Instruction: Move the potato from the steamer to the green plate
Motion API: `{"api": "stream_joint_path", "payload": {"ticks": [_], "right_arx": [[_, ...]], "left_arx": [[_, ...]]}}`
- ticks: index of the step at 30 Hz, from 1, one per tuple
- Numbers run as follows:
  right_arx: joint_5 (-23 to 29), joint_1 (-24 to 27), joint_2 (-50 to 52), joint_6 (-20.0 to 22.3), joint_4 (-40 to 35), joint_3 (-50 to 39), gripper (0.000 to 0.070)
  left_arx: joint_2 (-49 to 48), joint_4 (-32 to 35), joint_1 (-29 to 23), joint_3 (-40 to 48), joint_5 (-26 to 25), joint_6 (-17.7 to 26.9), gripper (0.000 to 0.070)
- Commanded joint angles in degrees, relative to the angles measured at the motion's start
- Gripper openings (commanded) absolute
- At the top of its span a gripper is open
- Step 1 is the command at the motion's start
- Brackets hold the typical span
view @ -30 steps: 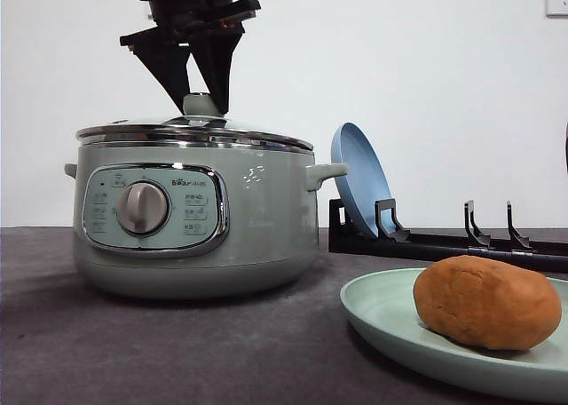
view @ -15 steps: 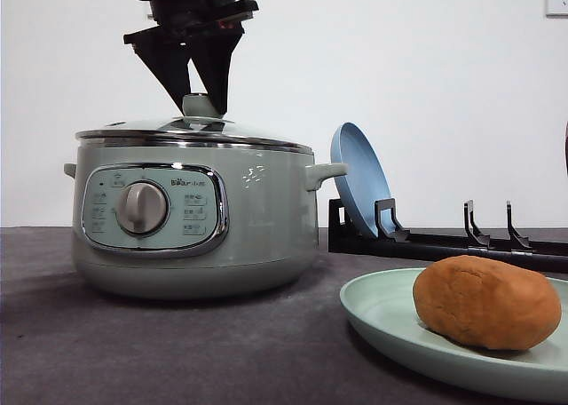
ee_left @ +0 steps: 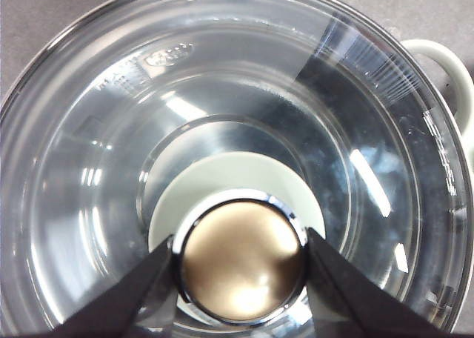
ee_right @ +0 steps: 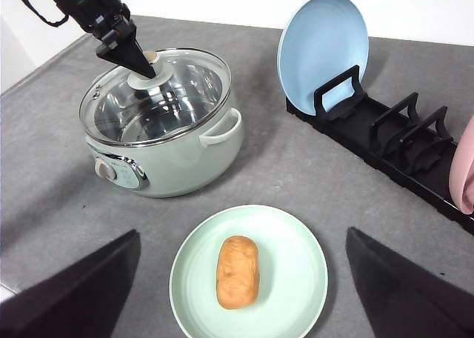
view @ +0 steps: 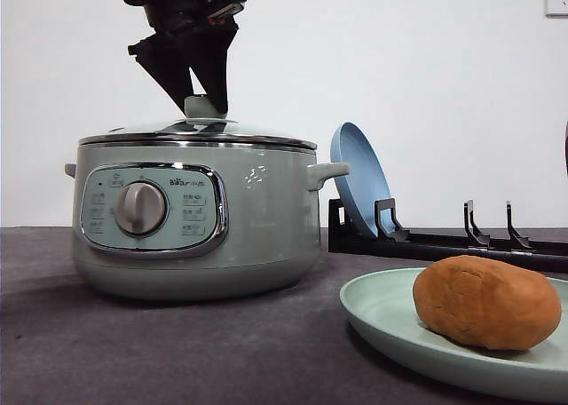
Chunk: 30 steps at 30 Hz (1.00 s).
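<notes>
Front view: the green plate (view: pixel 382 321) is cut off by the right and lower edges, and the potato (view: pixel 486 301) hides its far rim. The left end effector (view: pixel 204 103) has its upper body cropped at the top edge. The steamer (view: pixel 257 236) panel lettering is too small to read. A dark object at the right edge is unidentifiable.

Left wrist view: the lid knob (ee_left: pixel 241 261) is wholly in view, but the fingers are cropped at the bottom.

Right wrist view: a pink item (ee_right: pixel 463 176) is cut off; the right end effector (ee_right: pixel 237 336) shows blurred finger portions only.
</notes>
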State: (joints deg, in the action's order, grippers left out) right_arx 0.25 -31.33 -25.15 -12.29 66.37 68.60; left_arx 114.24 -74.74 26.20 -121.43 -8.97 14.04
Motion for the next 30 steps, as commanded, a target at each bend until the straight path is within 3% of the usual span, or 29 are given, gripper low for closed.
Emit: {"api": "stream_joint_path", "payload": {"ticks": [1,7,10,16,18,26,30], "right_arx": [[0.2,-0.2,-0.2,-0.5,-0.8,0.8,0.0561],[0.2,-0.2,-0.2,-0.6,-0.8,0.8,0.0561],[0.2,-0.2,-0.2,-0.6,-0.8,0.8,0.0561],[0.2,-0.2,-0.2,-0.5,-0.8,0.8,0.0561],[0.2,-0.2,-0.2,-0.5,-0.8,0.8,0.0561],[0.2,-0.2,-0.2,-0.5,-0.8,0.8,0.0561],[0.2,-0.2,-0.2,-0.5,-0.8,0.8,0.0561]], "left_arx": [[1.9,-1.7,1.0,-0.7,-5.5,0.0,0.0015],[1.9,-2.4,1.0,-0.7,-5.5,1.5,0.0021],[1.9,-2.4,1.0,-0.7,-5.5,1.4,0.0062],[1.9,-2.0,1.3,-0.7,-5.5,1.3,0.0457],[1.9,-1.5,1.2,-0.8,-5.4,0.2,0.0545],[1.7,-0.5,1.2,-0.8,0.6,-2.4,0.057],[1.3,-0.3,1.2,-0.8,1.7,-3.3,0.0675]]}}
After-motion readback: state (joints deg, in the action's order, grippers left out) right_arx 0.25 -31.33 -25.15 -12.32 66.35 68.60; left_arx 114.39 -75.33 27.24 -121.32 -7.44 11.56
